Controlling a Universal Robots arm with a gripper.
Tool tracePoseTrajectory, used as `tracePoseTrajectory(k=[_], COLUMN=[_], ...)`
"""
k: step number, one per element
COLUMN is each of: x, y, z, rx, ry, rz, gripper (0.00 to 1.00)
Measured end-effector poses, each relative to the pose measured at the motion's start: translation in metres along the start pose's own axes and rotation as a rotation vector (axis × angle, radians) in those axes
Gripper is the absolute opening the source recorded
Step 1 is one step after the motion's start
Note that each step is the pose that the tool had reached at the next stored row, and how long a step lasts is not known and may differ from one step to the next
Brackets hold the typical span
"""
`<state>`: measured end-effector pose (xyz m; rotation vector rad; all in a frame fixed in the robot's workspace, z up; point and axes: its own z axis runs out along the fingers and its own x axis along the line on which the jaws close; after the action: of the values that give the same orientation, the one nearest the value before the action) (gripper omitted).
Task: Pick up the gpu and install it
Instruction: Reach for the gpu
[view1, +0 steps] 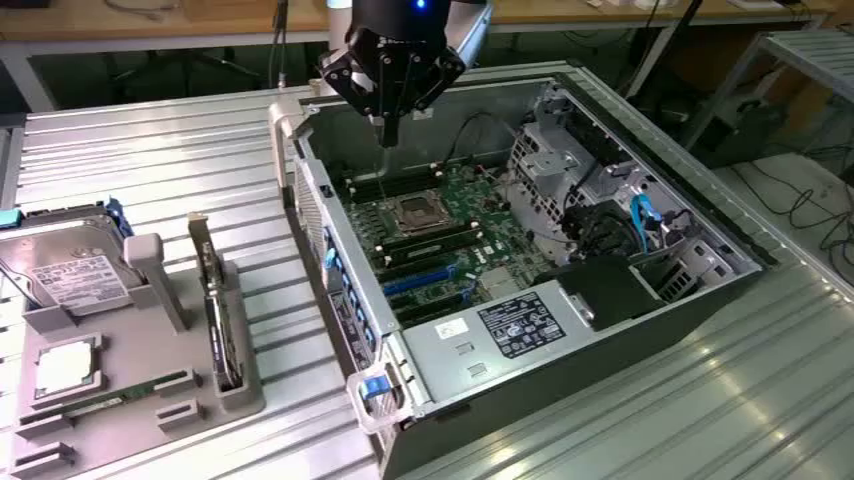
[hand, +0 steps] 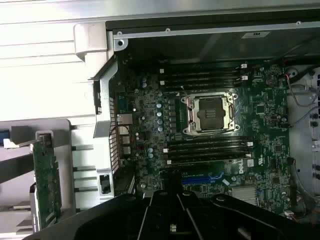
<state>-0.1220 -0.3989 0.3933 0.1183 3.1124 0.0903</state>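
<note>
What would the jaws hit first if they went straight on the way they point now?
Most likely the motherboard in the open computer case, near the CPU socket. Nothing shows in between, though depth is hard to judge.

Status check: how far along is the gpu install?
Done: nothing yet. The gpu stands on edge in the gray holder beside the case, untouched. In hand: nothing; the end effector is shut and empty, hanging over the motherboard. Left: both pickup and install; the blue slot is unfilled.
</note>
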Motion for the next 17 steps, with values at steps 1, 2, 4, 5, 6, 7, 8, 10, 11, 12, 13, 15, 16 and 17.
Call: tracePoseTrajectory(k=[1,2,4,5,6,7,8,10,11,12,13,15,16,17], x=[0.0001,0.0010,0.0019,0.0024,0.0031,0.0038,0.0043,0.0049,0.0052,0.0056,0.0059,0.0065,0.0068,0.0072], y=[0.0000,-0.0001,-0.0002,-0.0002,-0.0003,-0.0003,-0.0003,-0.0004,-0.0004,-0.0005,-0.0005,-0.0005,-0.0006,-0.0006], z=[0.0000,0.0000,-0.0001,-0.0001,-0.0001,-0.0001,-0.0001,-0.0002,-0.0002,-0.0001,-0.0002,-0.0002,-0.0002,-0.0002], rx=[-0.0001,-0.0001,-0.0001,-0.0001,0.0000,0.0000,-0.0001,-0.0001,-0.0001,-0.0002,-0.0001,-0.0001,-0.0001,-0.0001], ry=[0.0000,0.0000,0.0000,0.0000,0.0001,0.0000,0.0000,0.0000,0.0000,0.0000,0.0000,0.0000,0.0000,0.0000], rz=[0.000,0.000,0.000,0.000,0.000,0.000,0.000,0.000,0.000,0.000,0.000,0.000,0.000,0.000], gripper=[0.11,0.11,0.11,0.11,0.11,0.11,0.11,0.11,0.11,0.11,0.11,0.11,0.11,0.11])
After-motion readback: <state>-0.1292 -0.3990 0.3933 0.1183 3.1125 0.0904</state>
